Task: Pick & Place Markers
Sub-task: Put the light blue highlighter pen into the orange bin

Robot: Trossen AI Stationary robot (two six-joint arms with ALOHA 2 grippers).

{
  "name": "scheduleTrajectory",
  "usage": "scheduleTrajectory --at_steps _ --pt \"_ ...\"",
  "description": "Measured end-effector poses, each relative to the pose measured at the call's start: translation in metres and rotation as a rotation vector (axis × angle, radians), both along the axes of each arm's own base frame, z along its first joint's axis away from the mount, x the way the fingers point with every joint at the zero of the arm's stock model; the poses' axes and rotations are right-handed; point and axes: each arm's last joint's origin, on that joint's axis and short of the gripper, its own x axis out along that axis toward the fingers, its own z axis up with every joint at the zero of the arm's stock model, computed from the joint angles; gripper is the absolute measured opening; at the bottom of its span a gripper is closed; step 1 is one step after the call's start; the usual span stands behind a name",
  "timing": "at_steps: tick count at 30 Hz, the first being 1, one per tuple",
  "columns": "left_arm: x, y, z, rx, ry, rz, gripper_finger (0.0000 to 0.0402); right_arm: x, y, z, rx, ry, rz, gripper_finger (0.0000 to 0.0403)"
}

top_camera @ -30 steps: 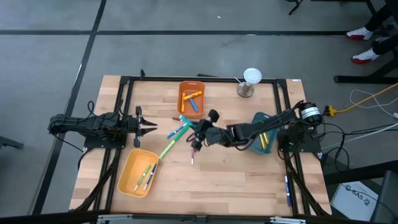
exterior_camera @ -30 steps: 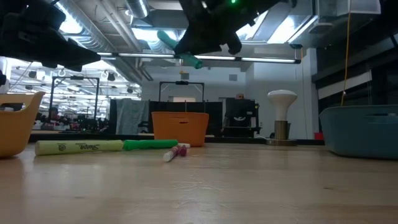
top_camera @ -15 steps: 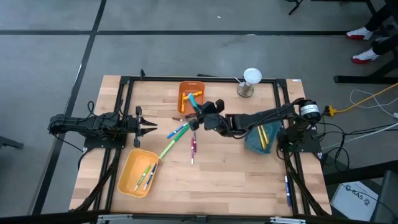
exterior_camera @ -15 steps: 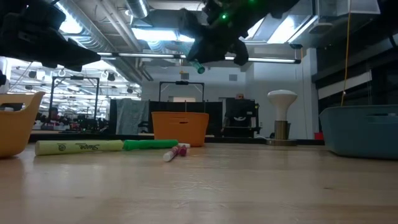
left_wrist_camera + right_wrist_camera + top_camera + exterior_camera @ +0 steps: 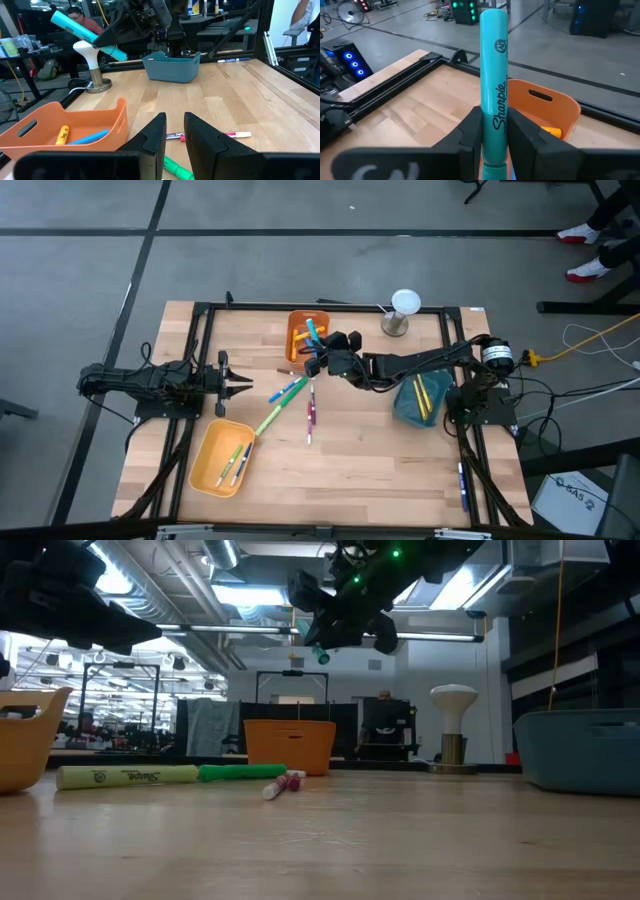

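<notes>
Three bins: one orange [image 5: 307, 332], one yellow [image 5: 205, 468], one teal [image 5: 405, 408]. Two robot arms. One lamp [image 5: 403, 308]. Markers [image 5: 310, 411], approx: one teal in the right gripper [image 5: 315, 352], about six loose on the table, two or three per bin; exact count can't be made out.

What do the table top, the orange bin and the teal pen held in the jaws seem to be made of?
Table top: apparently wood, matte, with visible planks and grain lines.
Orange bin: probably moulded plastic, smooth, with thin walls, rounded corners and a cut-out handle slot.
Teal marker: likely plastic, glossy, with a light sheen and printed lettering along its barrel. It is gripped by the right gripper.
</notes>
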Motion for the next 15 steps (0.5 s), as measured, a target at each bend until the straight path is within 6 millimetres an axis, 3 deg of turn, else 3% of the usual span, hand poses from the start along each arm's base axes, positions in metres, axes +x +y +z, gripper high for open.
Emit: scheduleTrajectory --at_steps 6,15 --pt "0.0 0.0 0.0 0.0 0.0 0.0 0.0068 0.0 -0.021 -0.003 0.024 -0.008 -0.021 0.0071" --pt "0.0 0.0 0.0 0.0 0.0 0.0 0.0065 0.011 -0.06 -0.025 0.076 -0.044 0.007 0.0071"
